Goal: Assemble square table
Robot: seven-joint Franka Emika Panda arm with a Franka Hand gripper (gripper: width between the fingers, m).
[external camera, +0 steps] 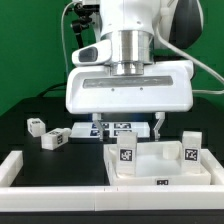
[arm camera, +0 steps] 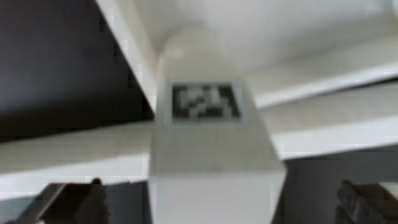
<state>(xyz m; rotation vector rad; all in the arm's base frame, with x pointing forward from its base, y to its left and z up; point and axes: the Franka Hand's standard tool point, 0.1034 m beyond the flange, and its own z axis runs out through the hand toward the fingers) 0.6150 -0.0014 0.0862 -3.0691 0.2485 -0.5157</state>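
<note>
The white square tabletop (external camera: 160,168) lies with its rimmed underside up at the front of the exterior view's right. Two tagged white legs stand upright at its corners, one on the left (external camera: 127,151) and one on the right (external camera: 190,150). My gripper (external camera: 128,126) hangs just above the left leg, open, with a finger on either side. In the wrist view that leg (arm camera: 210,110) fills the middle. It lies between my spread gripper (arm camera: 214,205) fingers, whose dark fingertips (arm camera: 71,200) stand clear of it. Two loose legs (external camera: 35,126) (external camera: 52,139) lie on the exterior view's left.
The marker board (external camera: 112,128) lies flat behind the tabletop under the arm. Low white rails (external camera: 22,170) border the work area at the front and on the exterior view's left. The table is black, with a green backdrop.
</note>
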